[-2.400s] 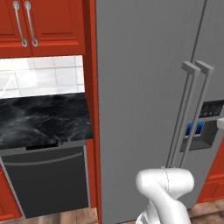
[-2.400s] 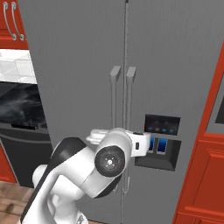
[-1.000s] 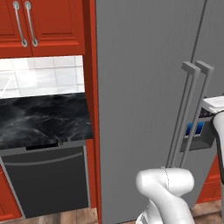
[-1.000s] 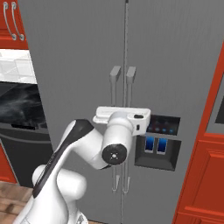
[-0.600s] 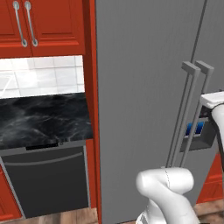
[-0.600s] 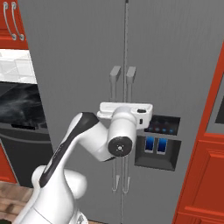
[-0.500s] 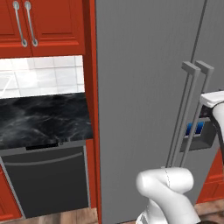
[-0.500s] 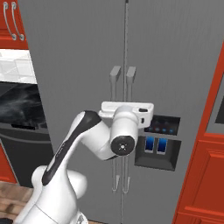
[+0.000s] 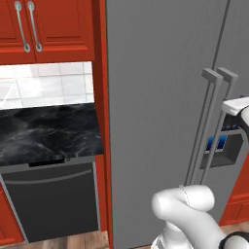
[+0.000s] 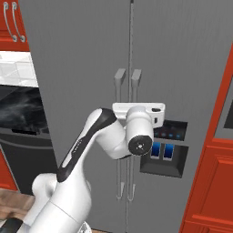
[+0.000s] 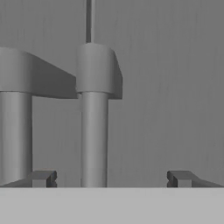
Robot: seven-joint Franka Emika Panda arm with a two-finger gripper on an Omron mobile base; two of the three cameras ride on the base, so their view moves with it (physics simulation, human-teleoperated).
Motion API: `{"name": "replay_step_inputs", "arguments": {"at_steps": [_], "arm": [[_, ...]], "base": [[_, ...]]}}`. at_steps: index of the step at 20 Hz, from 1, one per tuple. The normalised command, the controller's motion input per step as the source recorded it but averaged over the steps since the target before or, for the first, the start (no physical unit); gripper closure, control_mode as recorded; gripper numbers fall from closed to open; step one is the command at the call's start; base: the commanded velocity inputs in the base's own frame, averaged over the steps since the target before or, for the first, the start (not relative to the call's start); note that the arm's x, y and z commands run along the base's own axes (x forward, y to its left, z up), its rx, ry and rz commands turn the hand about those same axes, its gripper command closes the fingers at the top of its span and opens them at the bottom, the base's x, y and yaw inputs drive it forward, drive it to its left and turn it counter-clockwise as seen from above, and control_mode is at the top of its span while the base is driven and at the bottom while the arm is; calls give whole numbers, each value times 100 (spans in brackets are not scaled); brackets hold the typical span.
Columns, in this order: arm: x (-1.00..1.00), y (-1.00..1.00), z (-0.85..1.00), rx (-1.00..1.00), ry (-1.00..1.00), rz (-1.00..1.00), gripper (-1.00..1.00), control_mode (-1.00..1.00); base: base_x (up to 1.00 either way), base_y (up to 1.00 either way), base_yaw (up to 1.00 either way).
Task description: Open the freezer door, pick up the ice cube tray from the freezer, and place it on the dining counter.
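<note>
The freezer door (image 9: pixel 155 97) is shut, flush with the matching grey door (image 10: pixel 191 59), and carries the black dispenser panel (image 10: pixel 167 150). It is the right door of the pair, and a thin seam runs between the 2. In the left base view I see its long bar handle (image 9: pixel 200 131) standing upright just right of the seam, with the other door's handle (image 9: pixel 219 121) close beside it.

In the right base view my arm (image 10: pixel 91 141) reaches up from the lower left. Its white hand sits level in front of the 2 handles, a little below their top brackets and just above the dispenser panel.

In the hand view the gripper (image 11: pixel 111 178) is spread wide and grasps nothing. Its 2 dark fingertips (image 11: pixel 43 178) stand far apart at the bottom. 1 vertical bar (image 11: pixel 94 140) rises between them, nearer the left tip than the right, and I see no contact with either tip. A 2nd bar (image 11: pixel 15 135) stands outside the left tip, at the left edge. The door seam shows at the top, just above the bracket of the bar between the tips. From this view alone I cannot tell for sure which door that bar belongs to.

To the left of the fridge, a black marble worktop (image 9: pixel 48 129) sits under a white tile backsplash (image 9: pixel 48 85), with red cabinets (image 9: pixel 53 24) above.
</note>
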Motion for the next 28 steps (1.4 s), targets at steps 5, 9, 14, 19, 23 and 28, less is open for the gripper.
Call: {"name": "replay_step_inputs", "arguments": {"at_steps": [5, 9, 14, 19, 23, 28], "arm": [[18, 0, 0, 0, 0, 0, -100, -100], [18, 0, 0, 0, 0, 0, -100, -100], [15, 0, 0, 0, 0, 0, -100, -100], [10, 0, 0, 0, 0, 0, 100, -100], [0, 0, 0, 0, 0, 0, 100, -100], [0, 0, 0, 0, 0, 0, 100, -100]], "base": [[0, 0, 0], [0, 0, 0], [0, 0, 0], [0, 0, 0], [0, 0, 0], [0, 0, 0]]}}
